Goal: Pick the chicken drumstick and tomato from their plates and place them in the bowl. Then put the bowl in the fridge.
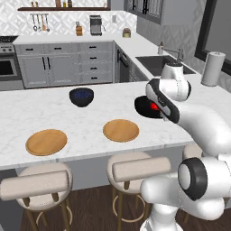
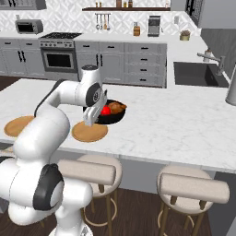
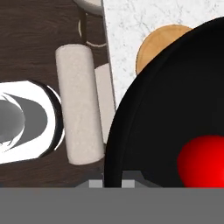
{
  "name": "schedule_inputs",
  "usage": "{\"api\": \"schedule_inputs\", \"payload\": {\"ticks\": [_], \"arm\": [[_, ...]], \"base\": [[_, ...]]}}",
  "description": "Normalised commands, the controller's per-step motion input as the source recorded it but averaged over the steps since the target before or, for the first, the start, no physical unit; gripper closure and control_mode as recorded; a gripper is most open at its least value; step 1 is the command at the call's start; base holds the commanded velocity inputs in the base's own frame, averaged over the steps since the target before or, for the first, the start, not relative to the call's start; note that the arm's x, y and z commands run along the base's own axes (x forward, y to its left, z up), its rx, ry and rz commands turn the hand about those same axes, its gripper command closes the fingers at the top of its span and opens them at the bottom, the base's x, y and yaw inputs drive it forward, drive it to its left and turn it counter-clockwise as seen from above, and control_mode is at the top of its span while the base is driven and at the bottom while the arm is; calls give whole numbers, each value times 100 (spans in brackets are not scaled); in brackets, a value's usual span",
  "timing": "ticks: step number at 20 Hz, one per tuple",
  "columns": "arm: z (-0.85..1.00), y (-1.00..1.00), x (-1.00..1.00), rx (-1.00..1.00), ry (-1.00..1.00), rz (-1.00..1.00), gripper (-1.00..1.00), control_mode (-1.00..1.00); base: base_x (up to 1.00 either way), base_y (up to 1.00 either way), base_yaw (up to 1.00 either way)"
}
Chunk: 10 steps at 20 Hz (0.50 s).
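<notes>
Well, marble counter (image 1: 90,122), kitchen bkgd.

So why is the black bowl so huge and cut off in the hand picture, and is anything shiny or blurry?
In the hand view the camera sits right against the bowl, so it spills past the frame, with the tomato a flat soft-edged red blob. In the right base view the bowl looks small, the drumstick and tomato slightly soft. In the left base view the arm hides part of it.

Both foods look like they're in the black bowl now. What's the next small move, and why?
Probably carry the bowl sideways a little, back toward my side. The tomato and drumstick already sit inside it, both plates are bare, and in the hand view the gripper is at its rim, holding it up off the counter.
</notes>
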Motion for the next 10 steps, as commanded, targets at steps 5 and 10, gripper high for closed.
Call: {"api": "schedule_inputs", "payload": {"ticks": [5,10], "arm": [[3,45,-33,-6,0,14,100,-100],[23,5,-25,1,1,0,100,-100]], "base": [[0,0,0],[0,0,0]]}}
